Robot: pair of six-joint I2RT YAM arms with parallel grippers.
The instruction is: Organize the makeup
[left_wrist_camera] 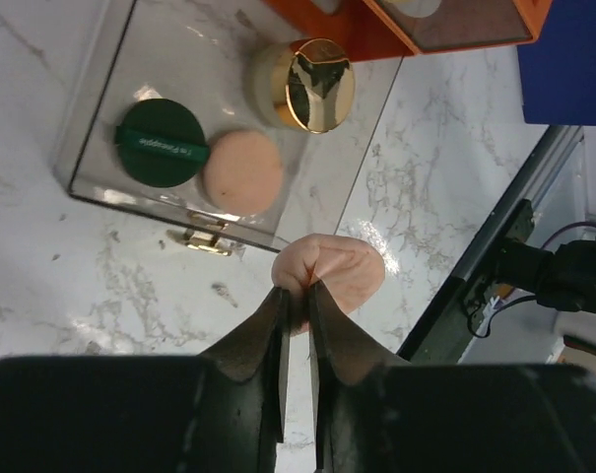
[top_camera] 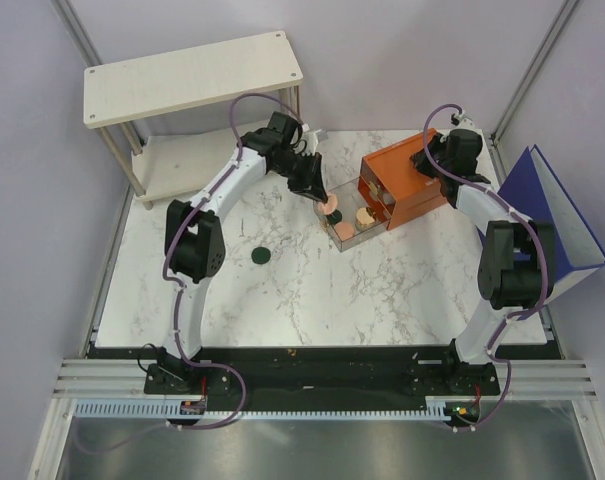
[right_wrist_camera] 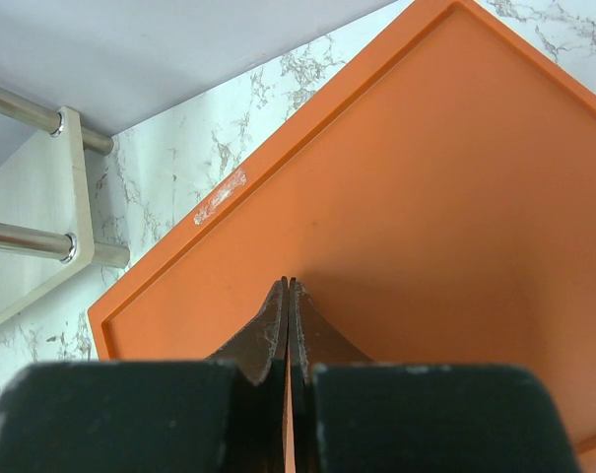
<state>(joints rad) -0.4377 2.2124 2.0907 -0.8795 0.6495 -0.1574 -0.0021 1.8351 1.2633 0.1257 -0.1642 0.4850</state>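
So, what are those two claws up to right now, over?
Left claw shut on peach puff, beside clear drawer. Right claw shut, over orange box. One green disc loose on table.

The white left arm with black joints reaches far forward. Its black left gripper squeezes a soft peach-pink round disc. The white right arm bends forward too. Its black right gripper has both fingers pressed together.

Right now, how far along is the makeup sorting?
Done: one dark green disc, one peach-pink disc and the gold-rimmed round jar lie in the clear plastic drawer. In hand: the left gripper pinches a second peach-pink disc just outside the drawer. Left: a second dark green disc on the marble table. The right gripper, shut, is over the orange box.
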